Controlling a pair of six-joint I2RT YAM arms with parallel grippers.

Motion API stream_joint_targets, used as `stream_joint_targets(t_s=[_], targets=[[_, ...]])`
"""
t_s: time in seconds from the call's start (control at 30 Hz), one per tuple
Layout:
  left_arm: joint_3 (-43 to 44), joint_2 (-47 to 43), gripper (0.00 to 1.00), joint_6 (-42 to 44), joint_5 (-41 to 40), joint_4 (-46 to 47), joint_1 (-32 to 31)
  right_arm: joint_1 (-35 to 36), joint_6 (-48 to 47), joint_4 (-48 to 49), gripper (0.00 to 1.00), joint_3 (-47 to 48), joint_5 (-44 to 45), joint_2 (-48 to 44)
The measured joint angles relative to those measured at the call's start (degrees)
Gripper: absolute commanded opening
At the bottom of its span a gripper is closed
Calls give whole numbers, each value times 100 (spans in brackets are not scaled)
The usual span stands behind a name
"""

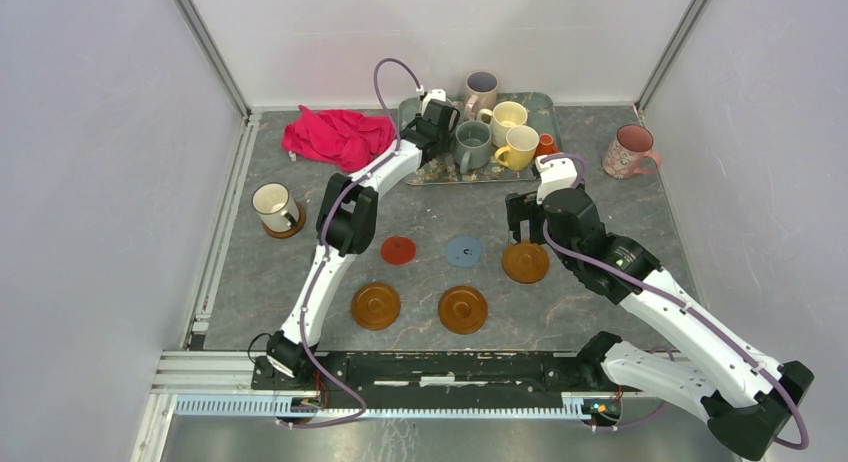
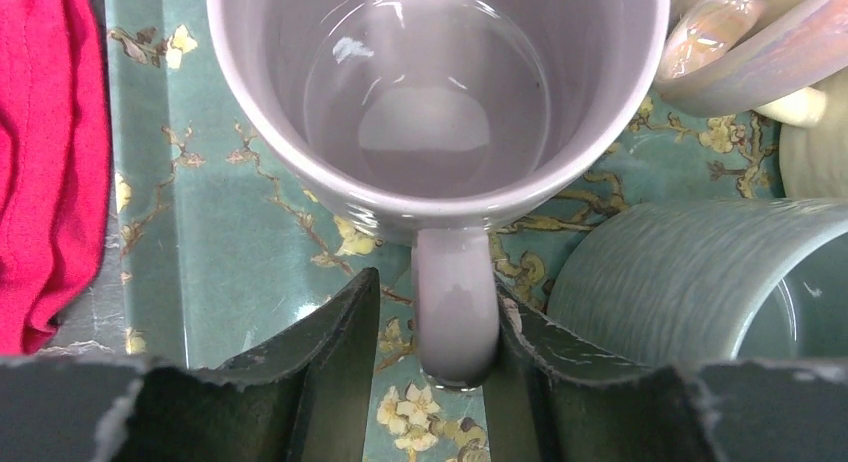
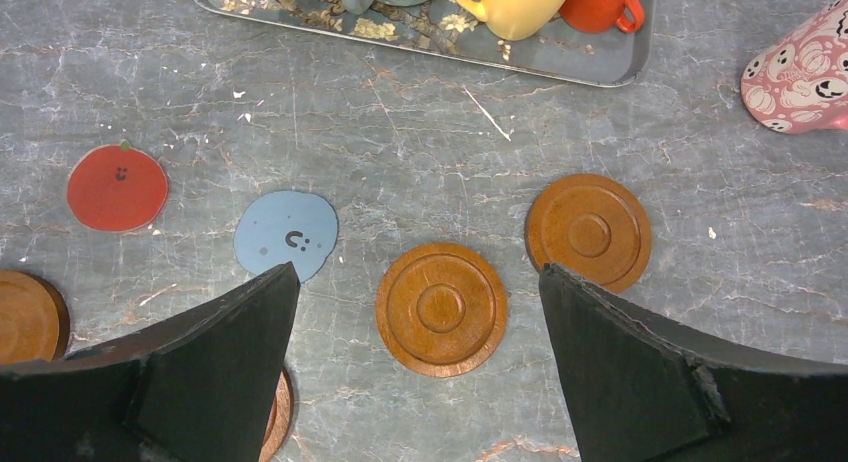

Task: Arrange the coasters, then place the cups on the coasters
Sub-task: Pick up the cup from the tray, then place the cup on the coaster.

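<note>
My left gripper [image 2: 435, 287] reaches onto the teal tray [image 2: 230, 262], its jaws either side of the handle of a mauve cup [image 2: 440, 92]. The right finger touches the handle and a narrow gap shows on the left. A grey-green cup [image 2: 680, 282] stands just to the right. My right gripper [image 3: 418, 272] hangs open above the coasters: red [image 3: 117, 187], blue [image 3: 286, 235], and amber ones [image 3: 441, 309] [image 3: 588, 232]. In the top view the left gripper [image 1: 432, 124] hides the mauve cup. A cream cup [image 1: 272, 204] stands on a dark coaster [image 1: 290, 229].
A red cloth [image 1: 337, 136] lies left of the tray [image 1: 548, 110]. Yellow [image 1: 520, 147], cream [image 1: 507, 115], pearly [image 1: 481, 86] and tiny orange [image 1: 546, 144] cups crowd the tray. A pink floral cup [image 1: 630, 150] stands on the table at the right. Two more amber coasters [image 1: 375, 305] [image 1: 463, 309] lie nearer.
</note>
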Motion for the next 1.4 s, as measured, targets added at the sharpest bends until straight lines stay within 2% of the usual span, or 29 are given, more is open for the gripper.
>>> stream_joint_targets(t_s=[0.1, 0.3, 0.5, 1.03, 1.4], targets=[[28, 0, 32, 15, 11, 9, 0, 0, 0, -2, 98, 0, 0, 0], [37, 0, 3, 103, -28, 7, 0, 0, 0, -2, 98, 0, 2, -2], [-433, -258, 2, 208, -35, 186, 0, 0, -2, 0, 98, -11, 0, -2], [-3377, -2264, 2, 306, -160, 699, 0, 0, -9, 313, 98, -330, -160, 39], [-4653, -3373, 2, 302, -343, 1078, -81, 0, -37, 533, 98, -487, -243, 79]])
